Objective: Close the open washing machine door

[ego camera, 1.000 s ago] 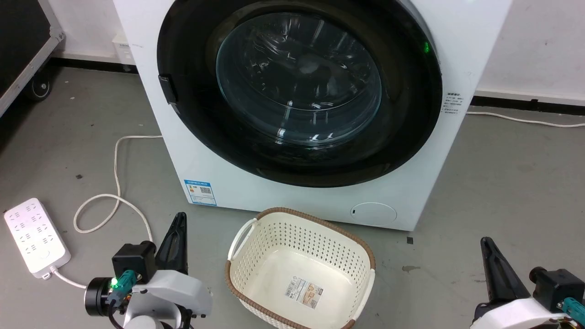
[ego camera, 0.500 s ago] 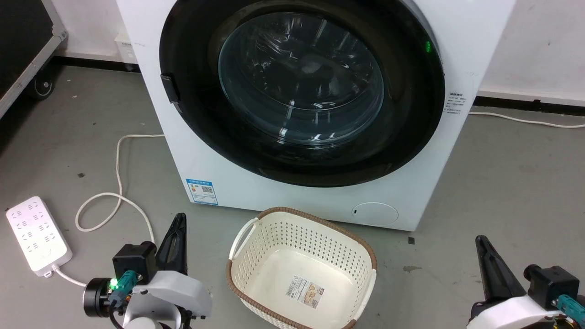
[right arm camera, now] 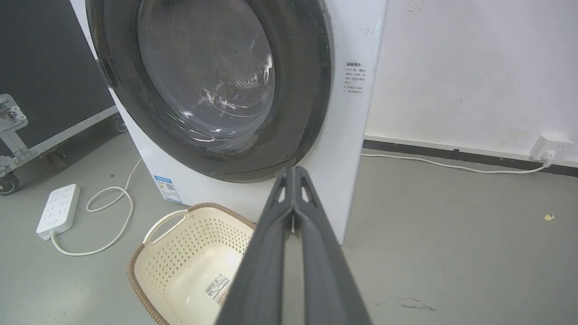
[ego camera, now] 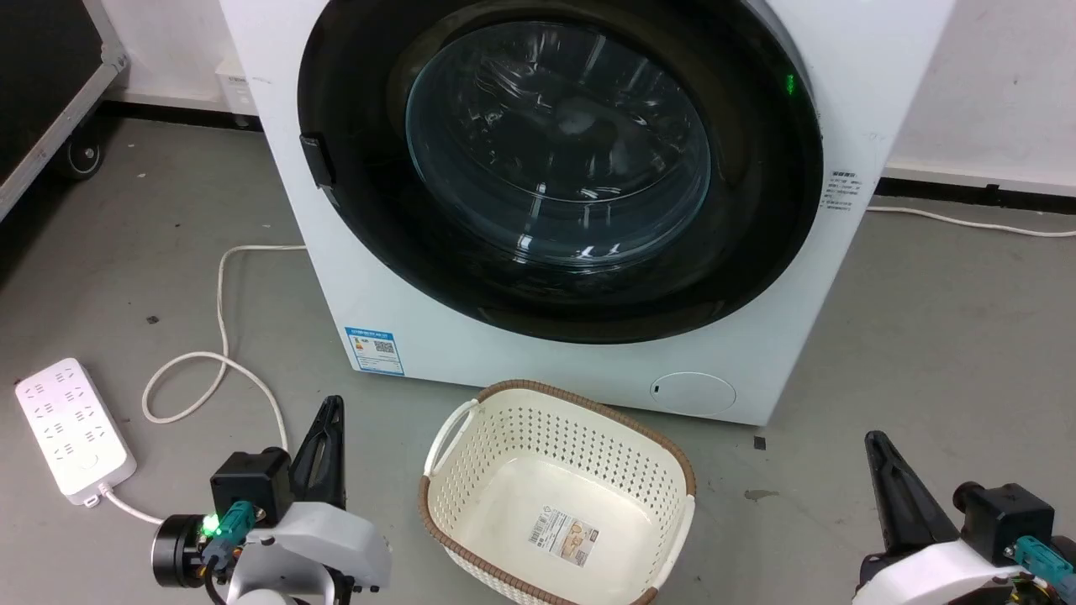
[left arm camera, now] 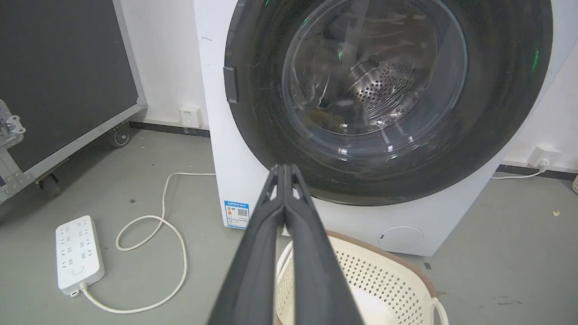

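The white washing machine stands ahead of me on the floor. Its round door, a wide black rim around a bulging glass window, lies flat against the machine's front, also seen as the door and the door in the wrist views. The steel drum shows through the glass. My left gripper hovers low at the left, shut and empty, well short of the machine; its tips meet. My right gripper is low at the right, shut and empty, its tips together.
A cream perforated laundry basket sits on the floor right before the machine, between my arms. A white power strip and its looped cord lie at the left. A black wheeled case stands far left.
The whole head picture has drifted slightly right, so the camera moved. The right gripper has edged left in the view. The door looks the same.
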`<state>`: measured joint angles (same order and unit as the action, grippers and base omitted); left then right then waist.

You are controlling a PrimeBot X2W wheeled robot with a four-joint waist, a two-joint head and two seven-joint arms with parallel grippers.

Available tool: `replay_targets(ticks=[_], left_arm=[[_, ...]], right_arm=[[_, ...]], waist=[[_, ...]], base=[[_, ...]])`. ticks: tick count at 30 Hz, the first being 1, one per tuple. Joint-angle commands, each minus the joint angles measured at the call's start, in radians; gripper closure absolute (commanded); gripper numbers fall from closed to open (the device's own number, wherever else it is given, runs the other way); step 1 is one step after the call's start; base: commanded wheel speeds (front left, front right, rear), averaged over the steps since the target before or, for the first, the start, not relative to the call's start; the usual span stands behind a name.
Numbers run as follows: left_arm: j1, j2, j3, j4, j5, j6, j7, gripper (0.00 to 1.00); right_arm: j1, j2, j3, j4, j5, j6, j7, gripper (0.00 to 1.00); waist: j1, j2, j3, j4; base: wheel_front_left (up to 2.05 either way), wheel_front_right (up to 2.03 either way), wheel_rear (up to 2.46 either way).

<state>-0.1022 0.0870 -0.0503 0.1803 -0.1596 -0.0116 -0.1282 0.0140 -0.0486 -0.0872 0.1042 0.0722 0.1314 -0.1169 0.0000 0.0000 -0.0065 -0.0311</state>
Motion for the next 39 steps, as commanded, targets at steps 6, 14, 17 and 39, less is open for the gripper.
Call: replay_targets(ticks=[6, 14, 17, 39], left_arm=[[0.019, -0.003, 0.007, -0.019, 0.02, 0.005, 0.011, 1.0], [0.028, -0.007, 0.011, -0.036, 0.035, 0.005, 0.024, 1.0], [0.031, -0.008, 0.013, -0.043, 0.041, 0.006, 0.028, 1.0], [0.055, -0.018, 0.026, -0.09, 0.081, 0.008, 0.063, 1.0]], right_arm=[[-0.005, -0.001, 0.01, -0.015, -0.01, 0.0, 0.009, 1.0], [-0.006, -0.001, 0.018, -0.024, -0.017, 0.0, 0.02, 1.0], [-0.007, -0.001, 0.021, -0.028, -0.019, 0.0, 0.025, 1.0], [-0.009, -0.001, 0.044, -0.054, -0.037, 0.0, 0.056, 1.0]], waist=[[0.0, 0.0, 0.0, 0.002], [0.0, 0.0, 0.001, 0.005], [0.0, 0.0, 0.001, 0.006], [0.0, 0.0, 0.003, 0.015]], base=[[0.0, 0.0, 0.0], [0.0, 0.0, 0.0], [0.0, 0.0, 0.0], [0.0, 0.0, 0.0]])
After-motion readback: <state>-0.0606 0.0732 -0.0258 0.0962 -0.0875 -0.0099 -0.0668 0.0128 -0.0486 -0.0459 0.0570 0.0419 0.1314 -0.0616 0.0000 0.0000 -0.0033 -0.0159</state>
